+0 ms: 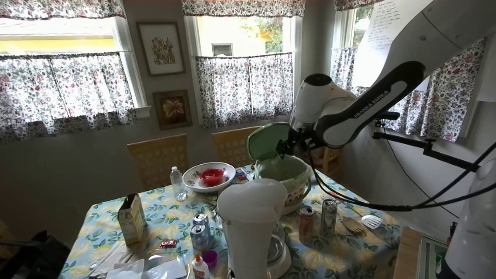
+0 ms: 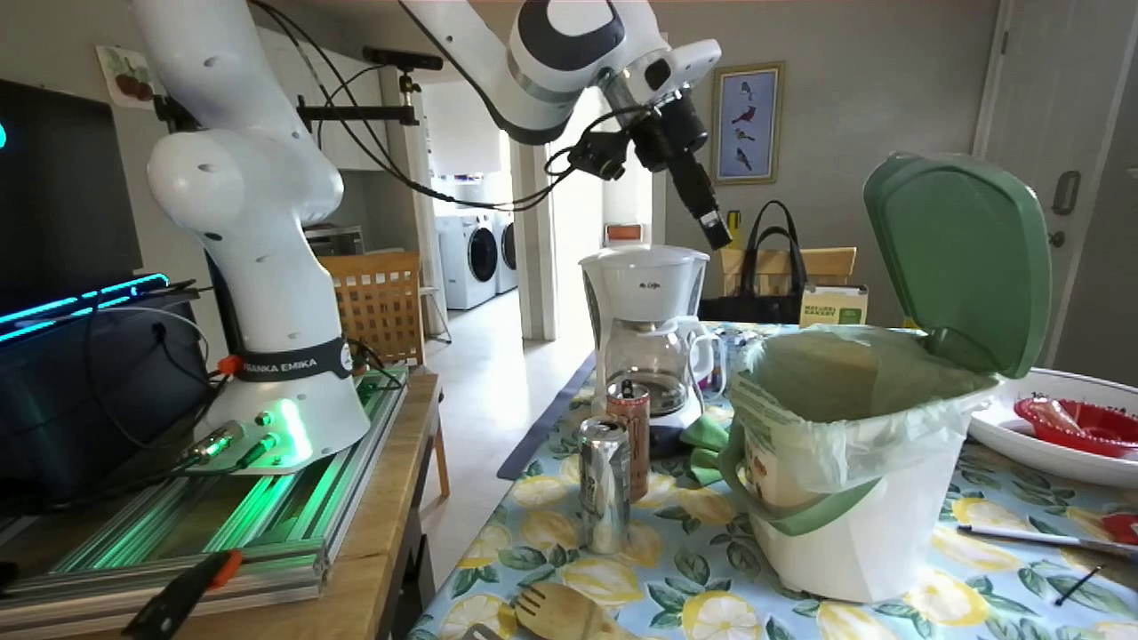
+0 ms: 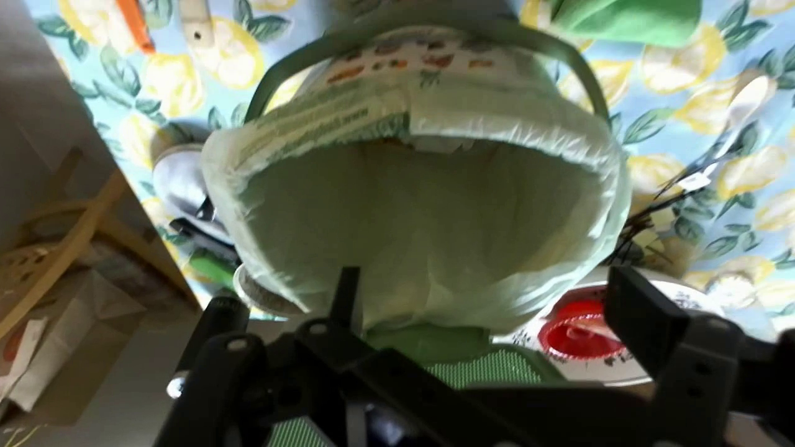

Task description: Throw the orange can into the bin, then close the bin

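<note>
Fingers (image 3: pixel 640 320) wide apart | silver can (image 2: pixel 605 489) beside orange can (image 2: pixel 639 436), coffee maker (image 2: pixel 638 302) near | white bowl (image 1: pixel 192 178) beside open bin (image 2: pixel 867 544)

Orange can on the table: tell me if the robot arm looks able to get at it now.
Probably yes: the open gripper holds nothing, and the orange can stands upright, its top uncovered. The silver can and coffee maker near it may hinder a sideways approach; from above looks freer.

White arm (image 1: pixel 372 108) outstretched and bent, wrist (image 2: pixel 656 76) seemingly tilted downward, black fingers (image 3: pixel 646 323) spread wide apart
</note>
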`<state>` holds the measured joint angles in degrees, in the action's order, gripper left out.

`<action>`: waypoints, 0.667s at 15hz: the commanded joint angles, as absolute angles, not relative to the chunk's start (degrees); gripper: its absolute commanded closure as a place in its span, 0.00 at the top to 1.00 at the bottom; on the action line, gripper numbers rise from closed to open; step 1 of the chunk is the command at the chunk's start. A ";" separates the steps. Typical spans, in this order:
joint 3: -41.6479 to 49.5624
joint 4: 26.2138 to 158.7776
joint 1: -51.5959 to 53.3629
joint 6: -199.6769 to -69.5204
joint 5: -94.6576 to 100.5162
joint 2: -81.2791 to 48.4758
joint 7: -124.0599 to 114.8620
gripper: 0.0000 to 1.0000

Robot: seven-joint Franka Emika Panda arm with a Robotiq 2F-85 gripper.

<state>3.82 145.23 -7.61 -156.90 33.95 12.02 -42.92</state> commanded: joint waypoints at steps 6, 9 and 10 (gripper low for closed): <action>5.54 151.47 -4.58 -148.33 5.29 16.25 -17.05 1.00; 5.24 151.30 -5.64 -144.89 4.82 15.20 -15.03 1.00; 5.22 151.38 -5.79 -144.51 5.20 14.64 -14.37 1.00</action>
